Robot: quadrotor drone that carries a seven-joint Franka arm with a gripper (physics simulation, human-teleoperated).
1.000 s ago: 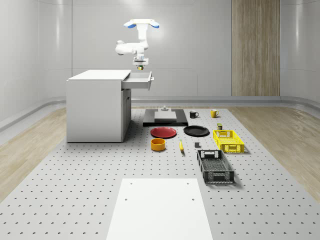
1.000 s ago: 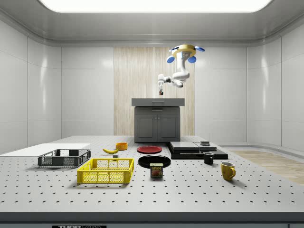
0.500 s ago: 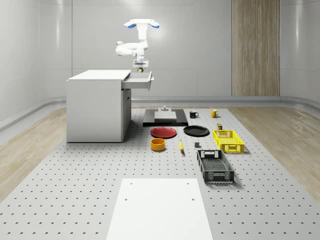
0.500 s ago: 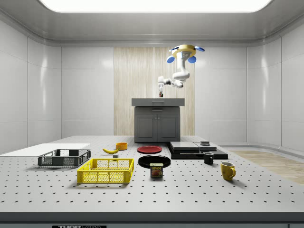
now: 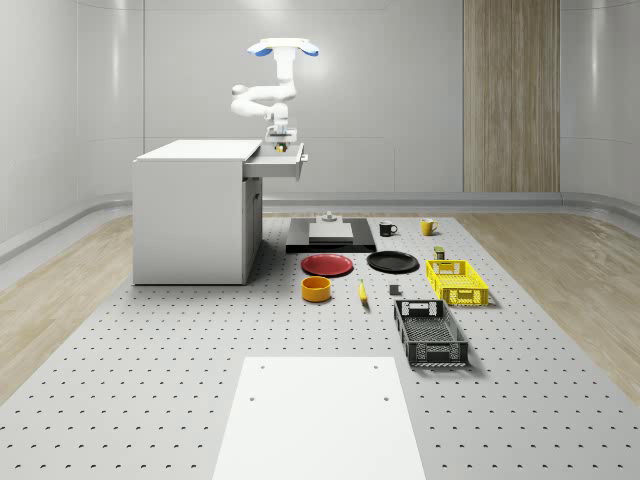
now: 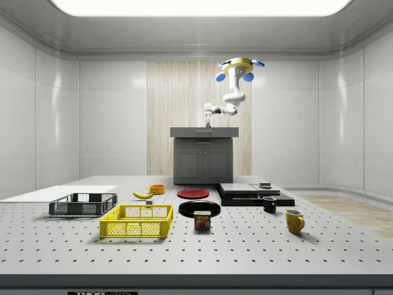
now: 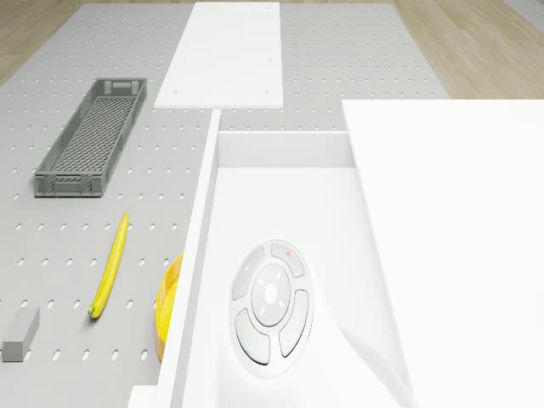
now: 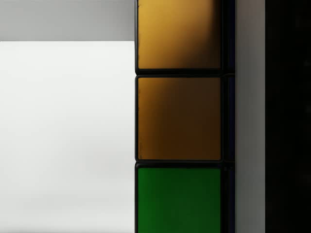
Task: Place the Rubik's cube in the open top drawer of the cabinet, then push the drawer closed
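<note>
The blue-and-white quadrotor drone [image 5: 284, 48] hovers high above the open top drawer [image 5: 281, 160] of the white box-shaped cabinet [image 5: 192, 210], which stands on the grey perforated bench [image 5: 150, 380]. The white jointed arm [image 5: 262, 97] bends down from the drone, and the end effector [image 5: 280, 139] hangs just over the drawer, at its far right part in the whole-scene view. In the wrist view, the multicoloured Rubik's cube [image 8: 179, 116] is very close to the camera, with two orange squares and one green square visible along one edge, and pale drawer surface beside it. Whether the end effector is spread or pinching the cube cannot be told. In the drone view, the white drawer interior [image 7: 280, 195] lies below, with the arm's round wrist over it. On the bench beside the cabinet are a yellow banana [image 7: 110, 276], a dark grey mesh crate [image 7: 89, 136] and a flat white rectangular board [image 7: 225, 53].
</note>
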